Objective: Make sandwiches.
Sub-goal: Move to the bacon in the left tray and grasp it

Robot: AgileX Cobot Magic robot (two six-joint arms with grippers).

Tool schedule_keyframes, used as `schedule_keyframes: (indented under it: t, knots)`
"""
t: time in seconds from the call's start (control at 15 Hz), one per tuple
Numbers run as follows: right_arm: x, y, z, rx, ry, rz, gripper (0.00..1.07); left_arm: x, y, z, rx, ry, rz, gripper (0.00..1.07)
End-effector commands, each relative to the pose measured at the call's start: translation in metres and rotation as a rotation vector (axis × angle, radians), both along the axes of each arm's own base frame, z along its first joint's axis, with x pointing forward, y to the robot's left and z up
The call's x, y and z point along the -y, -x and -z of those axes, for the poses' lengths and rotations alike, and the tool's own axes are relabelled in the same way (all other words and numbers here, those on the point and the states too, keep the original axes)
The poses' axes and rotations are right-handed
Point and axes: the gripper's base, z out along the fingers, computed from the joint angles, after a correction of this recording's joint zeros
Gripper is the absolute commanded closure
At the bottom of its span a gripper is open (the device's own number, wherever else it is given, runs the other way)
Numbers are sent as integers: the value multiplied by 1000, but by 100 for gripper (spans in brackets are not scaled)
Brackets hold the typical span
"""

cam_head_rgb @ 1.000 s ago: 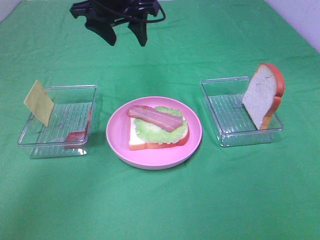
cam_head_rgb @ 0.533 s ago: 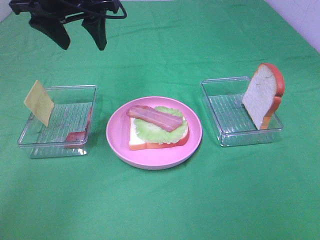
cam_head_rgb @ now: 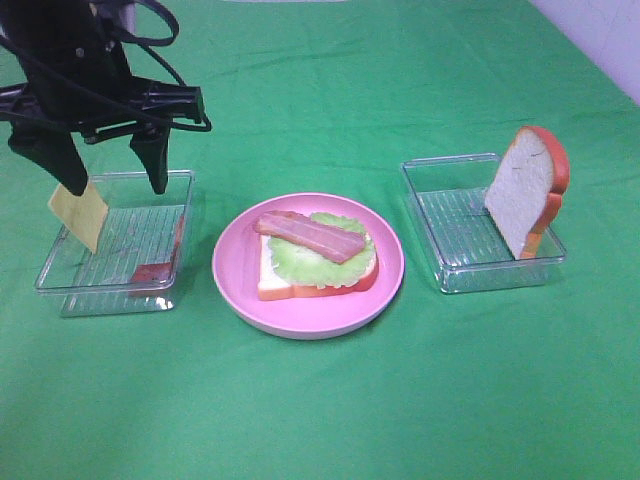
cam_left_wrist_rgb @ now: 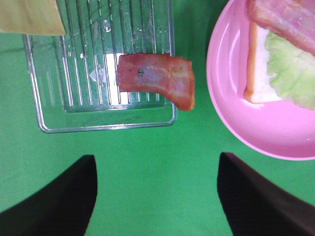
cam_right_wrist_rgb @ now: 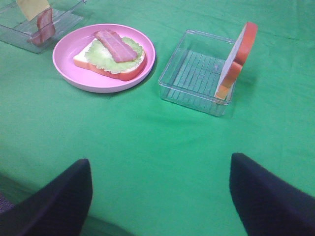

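Green cloth point(cam_head_rgb: 320, 420) lies under everything. At its middle a pink plate point(cam_head_rgb: 232, 280) holds the half-built sandwich point(cam_head_rgb: 315, 262): a bread slice point(cam_head_rgb: 272, 285) lying flat, lettuce point(cam_head_rgb: 298, 262) on it, and a bacon strip point(cam_head_rgb: 310, 236) laid across the lettuce.

Left of the plate stands a clear tray point(cam_head_rgb: 110, 300). A cheese square point(cam_head_rgb: 78, 207) leans tilted against its outer wall and rises above the rim. A second strip point(cam_head_rgb: 155, 271) is propped on the wall nearest the plate, one end poking past the rim in the left wrist view.

The left claw point(cam_head_rgb: 117, 185) hangs above this tray, released, its fingers point(cam_head_rgb: 155, 170) spread wide and pointing down with nothing between them. In the high view one finger overlaps the cheese's top edge; whether they touch cannot be told.

Right of the plate a second tray point(cam_head_rgb: 445, 225) carries the other slice point(cam_head_rgb: 522, 190), upright at its outer end. The right claw point(cam_right_wrist_rgb: 160, 196) is released too, fingers wide apart over the cloth, well apart from plate and trays.
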Motion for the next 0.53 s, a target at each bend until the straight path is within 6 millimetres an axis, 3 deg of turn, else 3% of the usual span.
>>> schedule_keyframes:
  t: [0.07, 0.53]
  knots:
    - [1, 1, 1, 23, -3, -5, 33, 0, -1, 10, 16, 6, -15, 41]
    - [1, 1, 1, 23, -3, -5, 33, 10, -20, 66, -47, -18, -15, 41]
